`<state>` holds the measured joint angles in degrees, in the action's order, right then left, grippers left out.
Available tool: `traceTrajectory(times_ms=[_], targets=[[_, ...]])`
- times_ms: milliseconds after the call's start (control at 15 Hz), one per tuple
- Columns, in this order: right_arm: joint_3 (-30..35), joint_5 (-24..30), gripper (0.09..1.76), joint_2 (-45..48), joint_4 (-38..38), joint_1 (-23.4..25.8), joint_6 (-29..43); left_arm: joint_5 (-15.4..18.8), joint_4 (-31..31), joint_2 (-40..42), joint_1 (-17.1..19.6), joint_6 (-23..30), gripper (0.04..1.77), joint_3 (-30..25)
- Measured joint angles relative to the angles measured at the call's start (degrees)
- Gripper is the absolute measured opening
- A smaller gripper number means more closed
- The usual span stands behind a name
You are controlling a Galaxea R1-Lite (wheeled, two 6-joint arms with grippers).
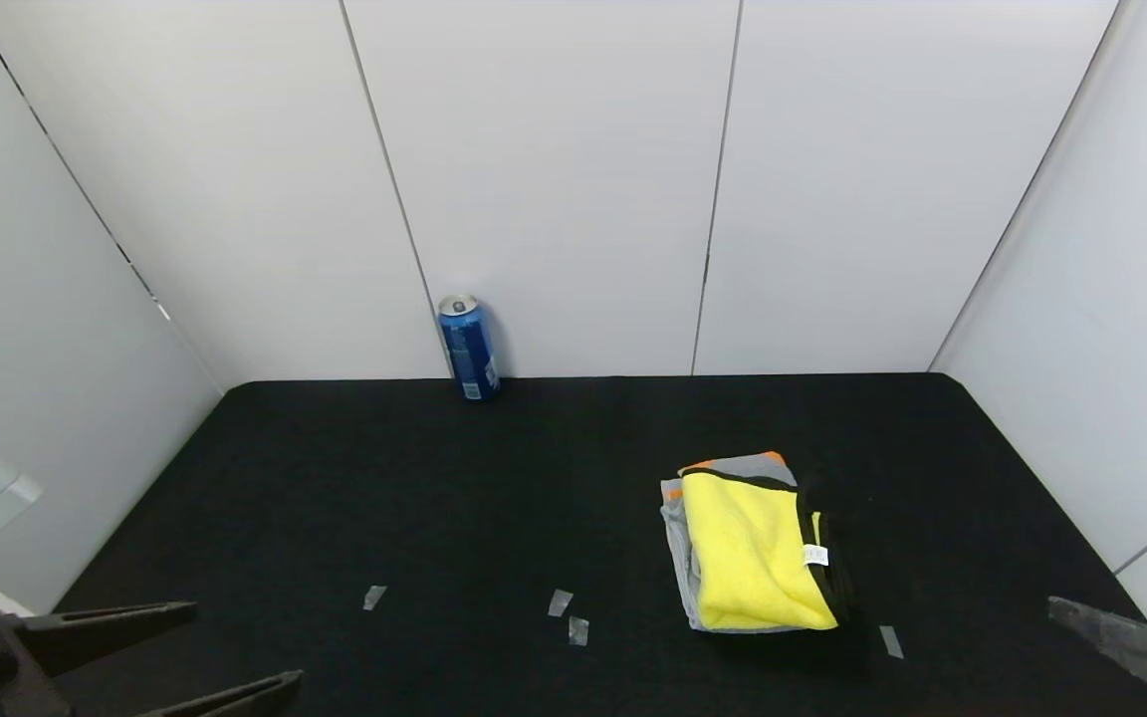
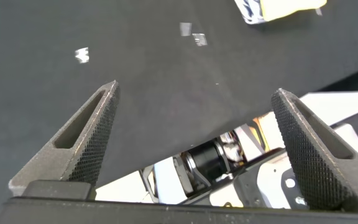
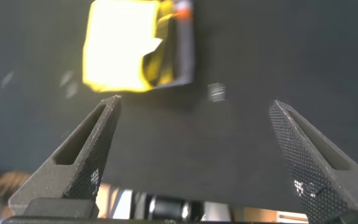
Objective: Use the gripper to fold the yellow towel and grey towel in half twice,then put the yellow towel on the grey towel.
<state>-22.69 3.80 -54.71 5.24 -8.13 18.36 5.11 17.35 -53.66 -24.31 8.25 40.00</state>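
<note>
The yellow towel lies folded on top of the folded grey towel, right of the table's middle. Grey edges with orange marks show along its far and left sides. The yellow towel's black trim and small white tag face right. Both towels also show far off in the right wrist view, yellow towel over grey towel, and a corner of the yellow towel shows in the left wrist view. My left gripper hangs open at the table's front left edge, holding nothing. My right gripper is open at the front right edge, also holding nothing.
A blue drink can stands upright at the back of the black table, against the white wall panels. Small bits of tape lie on the cloth near the front. White walls close in the left, back and right sides.
</note>
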Motion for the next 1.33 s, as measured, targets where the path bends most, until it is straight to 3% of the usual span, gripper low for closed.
traceTrajectory(times_ms=[200, 733, 1000, 1200, 1333], targets=[[1.0, 0.0, 1.71, 5.6, -1.7, 3.5, -0.4, 0.0, 0.8, 6.0, 3.1, -1.9, 1.72, -3.5], [1.7, 0.4, 1.71, 28.7, -20.2, 7.4, -0.8, 1.5, 15.2, 21.8, 11.4, -4.3, 1.72, -5.4], [1.9, 0.8, 1.71, 37.0, -26.3, 7.7, -0.8, 6.7, 20.9, 28.8, 16.1, -4.6, 1.72, -5.4], [2.3, 0.7, 1.71, 42.3, -31.2, 7.5, -0.8, 12.1, 24.6, 33.9, 24.2, -10.3, 1.72, -6.3], [2.7, 0.6, 1.71, 45.5, -33.7, 7.6, -1.0, 14.1, 25.4, 36.7, 27.2, -12.8, 1.72, -7.7]])
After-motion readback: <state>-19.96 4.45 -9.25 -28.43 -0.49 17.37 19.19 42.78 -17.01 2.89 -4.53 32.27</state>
